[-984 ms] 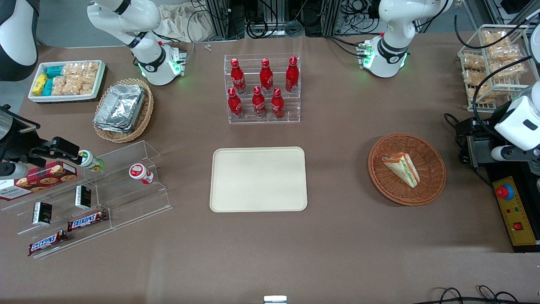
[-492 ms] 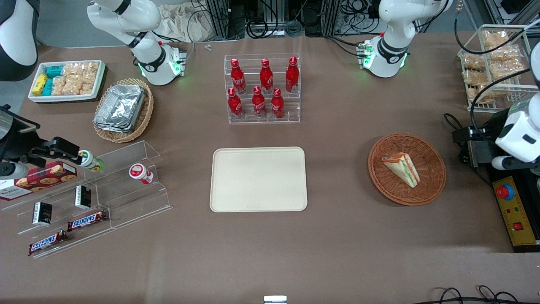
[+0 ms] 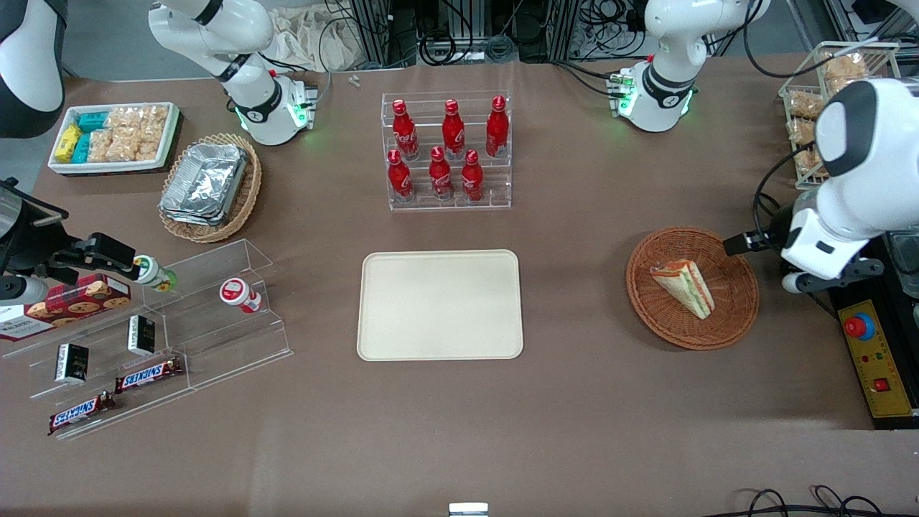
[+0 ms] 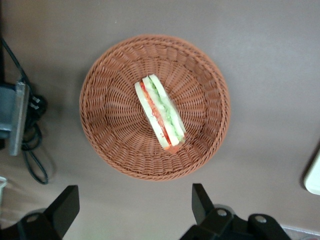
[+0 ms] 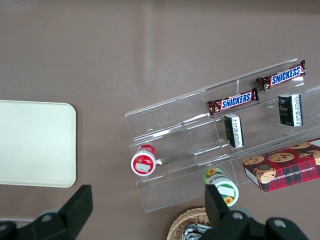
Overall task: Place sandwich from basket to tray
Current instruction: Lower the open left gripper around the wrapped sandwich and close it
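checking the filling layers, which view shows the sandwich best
The left wrist view: the sandwich lies in the basket, cut edge and layers facing the open gripper above. The front view shows it smaller; the right wrist view misses it.

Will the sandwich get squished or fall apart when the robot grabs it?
Probably a little. The sandwich looks like soft white bread with loose layers showing, so a hard squeeze might dent it or let filling slip. It looks light, lying in the basket. The gripper hangs open above it.
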